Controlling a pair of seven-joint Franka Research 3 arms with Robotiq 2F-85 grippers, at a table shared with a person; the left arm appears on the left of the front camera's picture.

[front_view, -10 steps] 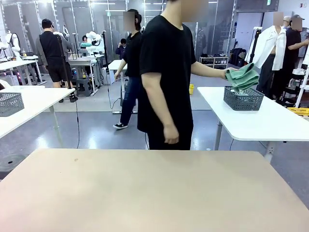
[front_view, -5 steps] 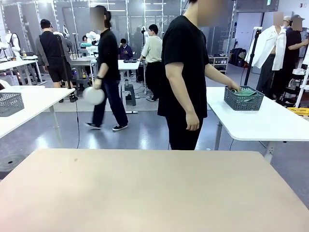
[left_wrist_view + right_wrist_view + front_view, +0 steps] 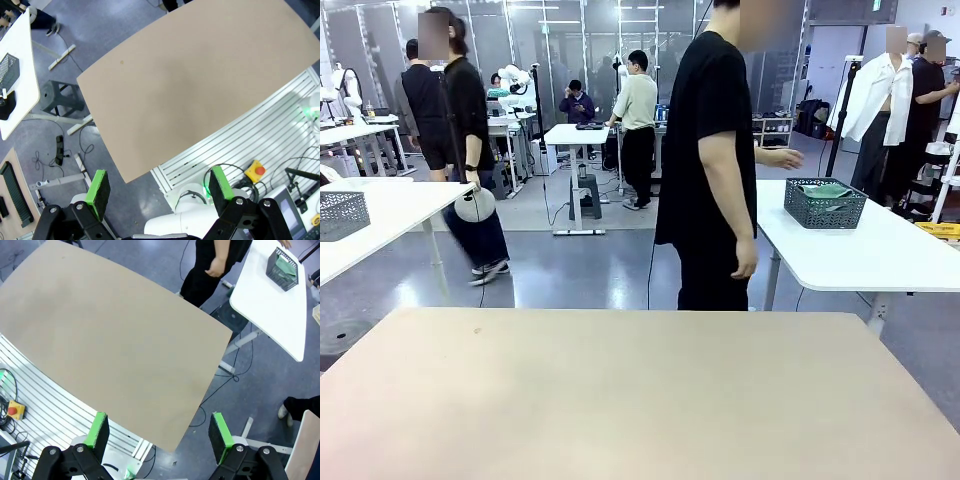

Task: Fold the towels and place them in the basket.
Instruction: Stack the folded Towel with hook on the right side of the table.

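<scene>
The dark grey mesh basket [image 3: 825, 203] stands on a white side table at the right, beyond my own table, with mint-green towels [image 3: 827, 190] inside it. From high up, the right wrist view catches the same basket [image 3: 283, 263] and a towel [image 3: 286, 265] in it. A person in black [image 3: 717, 160] stands between my table and the basket, one hand held out just left of it. My left gripper [image 3: 159, 192] hangs open high above the beige table [image 3: 190, 85]. My right gripper [image 3: 158, 434] is open too, high over the table [image 3: 110, 340], nothing between its fingers.
A paler grey mesh basket [image 3: 341, 214] sits on another white table [image 3: 380, 215] at the left. A person carrying a round white object walks past behind. The white side table [image 3: 860, 245] stands to the right of my beige table [image 3: 620, 400].
The person has put the green towels down into the basket and drawn the hand back. A passer-by has walked from the middle to the left. My grippers have not moved.
</scene>
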